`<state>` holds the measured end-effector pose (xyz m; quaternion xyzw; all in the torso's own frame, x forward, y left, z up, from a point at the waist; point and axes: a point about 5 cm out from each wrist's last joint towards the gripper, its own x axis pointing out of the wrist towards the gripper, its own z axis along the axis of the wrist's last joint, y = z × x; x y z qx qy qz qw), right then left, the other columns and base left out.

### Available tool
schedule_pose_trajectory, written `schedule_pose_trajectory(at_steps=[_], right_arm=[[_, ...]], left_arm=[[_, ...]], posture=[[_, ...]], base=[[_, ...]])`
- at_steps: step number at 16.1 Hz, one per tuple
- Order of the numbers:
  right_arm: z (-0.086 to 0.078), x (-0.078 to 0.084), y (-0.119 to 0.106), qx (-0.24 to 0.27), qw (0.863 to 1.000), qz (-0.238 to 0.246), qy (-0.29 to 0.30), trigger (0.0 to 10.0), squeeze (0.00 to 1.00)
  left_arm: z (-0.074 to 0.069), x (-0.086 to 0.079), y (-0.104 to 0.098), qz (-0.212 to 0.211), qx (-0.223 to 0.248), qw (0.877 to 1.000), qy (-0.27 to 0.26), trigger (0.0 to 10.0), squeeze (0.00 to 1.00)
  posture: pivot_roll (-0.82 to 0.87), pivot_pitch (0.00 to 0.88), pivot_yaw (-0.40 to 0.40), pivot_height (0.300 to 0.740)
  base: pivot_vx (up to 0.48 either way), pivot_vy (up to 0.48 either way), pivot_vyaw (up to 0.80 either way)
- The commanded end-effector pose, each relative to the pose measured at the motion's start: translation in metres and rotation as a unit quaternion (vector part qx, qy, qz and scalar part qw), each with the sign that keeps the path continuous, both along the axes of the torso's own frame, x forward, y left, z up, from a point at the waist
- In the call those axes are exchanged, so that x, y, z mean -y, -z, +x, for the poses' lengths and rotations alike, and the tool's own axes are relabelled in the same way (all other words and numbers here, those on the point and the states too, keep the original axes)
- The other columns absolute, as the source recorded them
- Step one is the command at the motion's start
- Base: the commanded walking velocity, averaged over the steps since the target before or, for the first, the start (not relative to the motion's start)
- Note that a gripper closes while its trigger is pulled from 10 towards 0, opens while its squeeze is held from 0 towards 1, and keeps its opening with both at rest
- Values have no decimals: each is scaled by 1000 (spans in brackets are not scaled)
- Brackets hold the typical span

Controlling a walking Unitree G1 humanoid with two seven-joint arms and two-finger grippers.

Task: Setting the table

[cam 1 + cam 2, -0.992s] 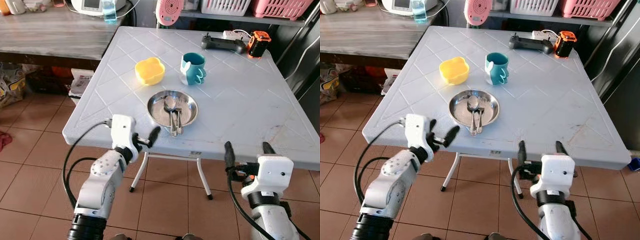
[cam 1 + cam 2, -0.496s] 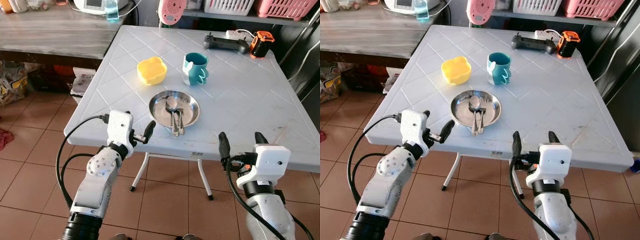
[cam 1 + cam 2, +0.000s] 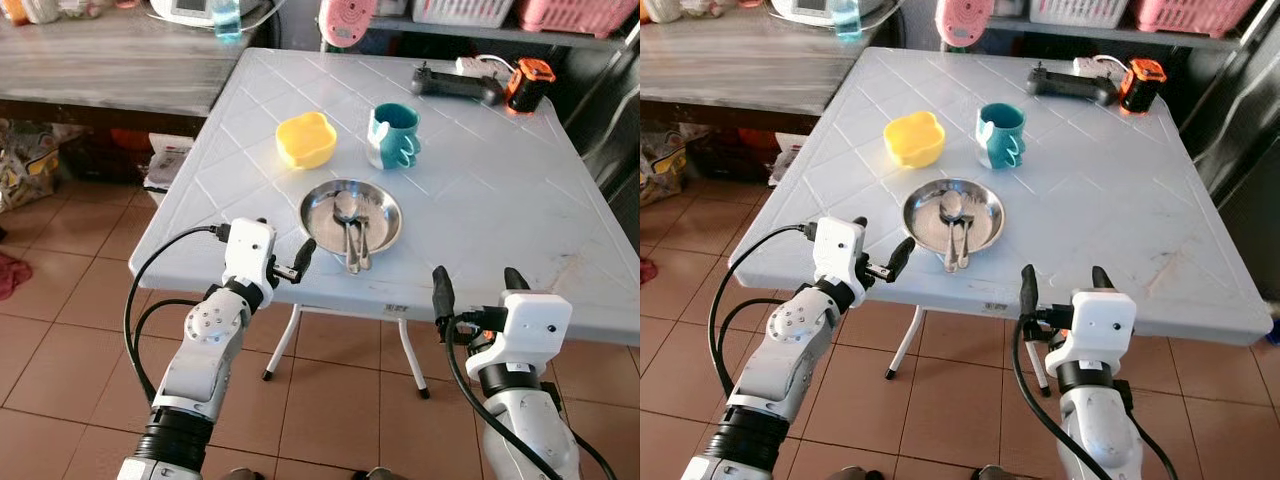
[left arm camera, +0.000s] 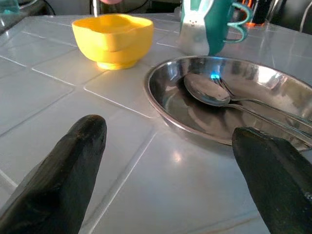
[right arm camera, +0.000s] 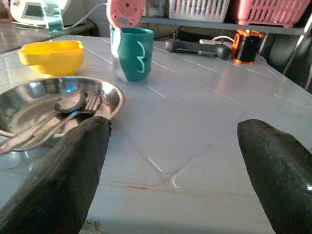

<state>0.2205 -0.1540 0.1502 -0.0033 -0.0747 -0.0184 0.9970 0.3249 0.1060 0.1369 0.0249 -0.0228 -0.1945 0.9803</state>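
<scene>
1. Right end effector (image 3: 470,282): fingers spread apart, grasping nothing, positioned at the near edge of the pale grey square plastic table (image 3: 500,200).
2. Left end effector (image 3: 880,262): fingers spread apart, grasping nothing, positioned over the near left edge of the table, just beside the plate.
3. Round stainless steel plate (image 3: 350,214): rests on the table near its front edge. A metal spoon (image 4: 207,91) and a metal fork (image 5: 92,103) lie inside it.
4. Yellow lobed plastic bowl (image 3: 303,139): stands beyond the plate, to the left.
5. Teal ceramic mug (image 3: 393,135): stands upright beyond the plate, right of the bowl.
6. Black handheld controller (image 3: 455,84) and orange-and-black device (image 3: 527,84): located at the far right corner.
</scene>
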Motion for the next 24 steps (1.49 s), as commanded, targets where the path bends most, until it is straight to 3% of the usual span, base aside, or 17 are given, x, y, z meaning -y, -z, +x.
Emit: schedule_pose_trajectory(at_steps=[1,6,24], right_arm=[[-2,6,1,0,1000,-5,10,10000,0],[-3,4,1,1,1000,-13,8,10000,0],[-5,7,3,1,1000,-16,17,10000,0]], left_arm=[[2,5,-3,0,7,1000,5,10000,0],[-4,7,4,1,0,1000,12,10000,0],[-3,10,6,4,-4,1000,20,10000,0]], posture=[[22,154,-29,714],[19,153,-33,714],[19,146,-24,714]], base=[[0,0,0],[0,0,0],[0,27,0]])
